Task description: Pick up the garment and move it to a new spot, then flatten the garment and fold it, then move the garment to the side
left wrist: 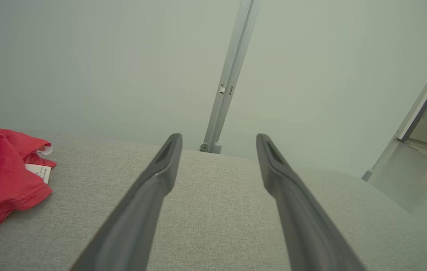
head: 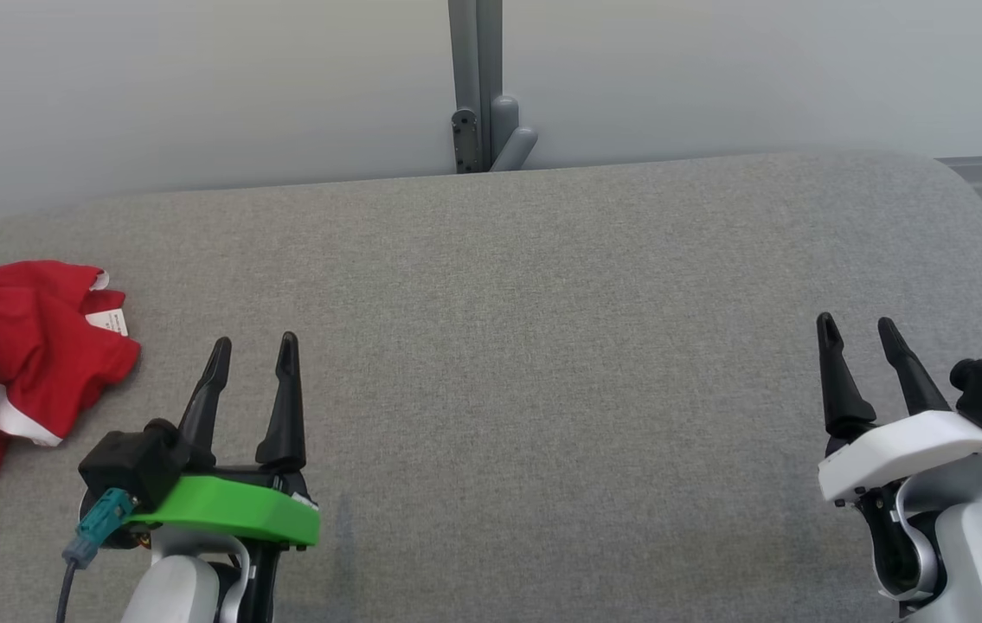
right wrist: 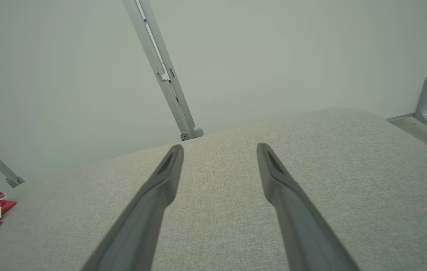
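1. Labels first: the red garment [head: 19,346] has a small white care tag [head: 108,322] with dark print on it. The print is way too small to read in any view. There's a second little white tab [head: 99,279] just beyond it, toward the table's far edge, and I can't make out anything on that one either.
2. The garment sits bunched up at the left edge of the grey padded table [head: 542,346], and the head view cuts part of it off. It's red with white trim poking out of the folds.
3. It's a crumpled heap, so I honestly can't tell which way it points. The part I can see runs roughly along the table's left edge, far to near. Both tags are on the side facing the table's middle.
4. The left gripper [head: 254,341] hangs over the near-left part of the table, just beside the garment but not touching it. Its jaws are spread apart with nothing between them, and its fingers aim at the table's far edge.
5. The right gripper [head: 856,321] is over the near-right part of the table, well apart from the garment. Its jaws are also apart and empty.
6. A grey post [head: 475,86] stands behind the middle of the table's far edge.
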Available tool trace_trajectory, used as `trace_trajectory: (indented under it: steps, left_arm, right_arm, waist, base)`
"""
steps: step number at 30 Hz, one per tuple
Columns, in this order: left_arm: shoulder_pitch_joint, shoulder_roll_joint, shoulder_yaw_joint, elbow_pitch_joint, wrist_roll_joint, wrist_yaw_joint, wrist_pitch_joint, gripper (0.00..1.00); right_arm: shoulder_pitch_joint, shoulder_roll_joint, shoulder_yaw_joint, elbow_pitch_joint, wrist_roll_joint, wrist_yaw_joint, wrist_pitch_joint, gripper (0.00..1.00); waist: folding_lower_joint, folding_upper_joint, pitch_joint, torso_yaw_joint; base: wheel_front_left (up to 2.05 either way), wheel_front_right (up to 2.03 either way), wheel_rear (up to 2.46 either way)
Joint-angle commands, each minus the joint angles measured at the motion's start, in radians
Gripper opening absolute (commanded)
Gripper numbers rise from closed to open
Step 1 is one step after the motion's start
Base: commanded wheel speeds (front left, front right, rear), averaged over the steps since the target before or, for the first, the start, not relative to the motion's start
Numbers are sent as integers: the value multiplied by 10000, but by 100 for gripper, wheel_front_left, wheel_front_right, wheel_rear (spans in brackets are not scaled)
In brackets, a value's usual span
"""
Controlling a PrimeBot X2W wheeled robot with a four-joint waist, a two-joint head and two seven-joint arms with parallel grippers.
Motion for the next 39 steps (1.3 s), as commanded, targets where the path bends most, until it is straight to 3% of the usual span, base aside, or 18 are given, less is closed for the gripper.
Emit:
trace_trajectory:
  steps: [1, 17, 39]
  left_arm:
    - [-2, 100, 20, -18, 342, 78, -20, 100]
    - [66, 182, 8, 231, 1739, 253, 114, 100]
    - [91, 127, 235, 420, 2607, 271, 218, 100]
  right_arm:
    - [-8, -46, 88, -67, -345, 2, -169, 100]
    - [160, 143, 259, 144, -1492, 3, -848, 100]
    - [193, 242, 536, 534, -2139, 3, -1607, 100]
  waist:
    - [-1, 0, -9, -4]
    - [-1, 0, -54, 22]
    - [-1, 0, -27, 36]
  base:
    - [0, 0, 0]
    - [0, 0, 0]
    - [0, 0, 0]
